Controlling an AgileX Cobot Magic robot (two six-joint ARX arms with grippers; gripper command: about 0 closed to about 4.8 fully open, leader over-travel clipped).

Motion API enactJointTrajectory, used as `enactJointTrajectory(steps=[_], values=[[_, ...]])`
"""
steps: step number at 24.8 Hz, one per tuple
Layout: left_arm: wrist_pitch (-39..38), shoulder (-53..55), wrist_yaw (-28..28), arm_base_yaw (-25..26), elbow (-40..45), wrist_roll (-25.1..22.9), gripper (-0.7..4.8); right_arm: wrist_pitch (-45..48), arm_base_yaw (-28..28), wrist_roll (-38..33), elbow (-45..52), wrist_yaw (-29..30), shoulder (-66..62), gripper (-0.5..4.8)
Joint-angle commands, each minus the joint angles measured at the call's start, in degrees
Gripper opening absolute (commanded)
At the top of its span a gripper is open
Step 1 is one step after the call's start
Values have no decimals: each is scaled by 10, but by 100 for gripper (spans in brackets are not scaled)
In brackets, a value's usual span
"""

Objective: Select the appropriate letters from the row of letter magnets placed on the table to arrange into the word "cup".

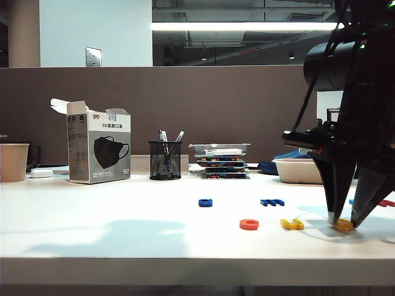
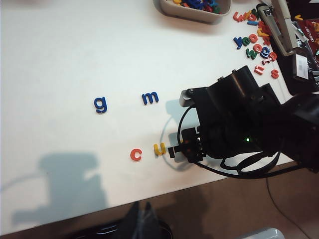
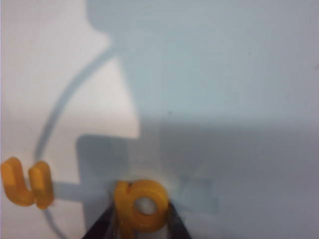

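— Where's the right end effector (image 1: 344, 219)?

— Down at the desk (image 1: 123, 228), near the front edge on the right. Its two dark fingers (image 3: 175, 224) are drawn partway together, one on each side of the yellow "p" (image 3: 141, 205), touching it. The letter sits right at the desk surface; I can't tell whether it's resting or a hair off.

— And the left end effector?

— Nothing between its fingers, but I can't say how high it stands or how far they are closed.

— The other letters for the word?

— The red-orange "c" (image 2: 136, 155) lies flat near the front edge, the yellow "u" (image 2: 159, 148) just beside it, and the "p" comes next on the far side of the "u", a small gap between them.

— How many letters out on the open desk?

— Counting from above: one "c", one "u", one "p", then a blue "g" (image 2: 100, 104) and a blue "m" (image 2: 150, 97) farther back. That's five. A loose scatter of mixed letters (image 2: 256, 45) lies off by a white tray (image 2: 192, 14) which holds more; too jumbled to count.

— Anything else?

— At the back, one mask box (image 1: 99, 148), one mesh pen holder (image 1: 165, 160), one paper cup (image 1: 13, 162).
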State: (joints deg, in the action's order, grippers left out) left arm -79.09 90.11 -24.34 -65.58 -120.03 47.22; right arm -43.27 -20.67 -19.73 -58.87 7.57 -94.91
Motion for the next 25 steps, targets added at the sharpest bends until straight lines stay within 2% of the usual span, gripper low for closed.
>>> enactJointTrajectory(steps=[1,25], values=[[4,-1,-5,0,-1,-3,-5,3,-1,-2,-2,1,-2,116],[4,-1,-5,0,-1,-3,-5,-1,0,-2,-2,0,-2,117]])
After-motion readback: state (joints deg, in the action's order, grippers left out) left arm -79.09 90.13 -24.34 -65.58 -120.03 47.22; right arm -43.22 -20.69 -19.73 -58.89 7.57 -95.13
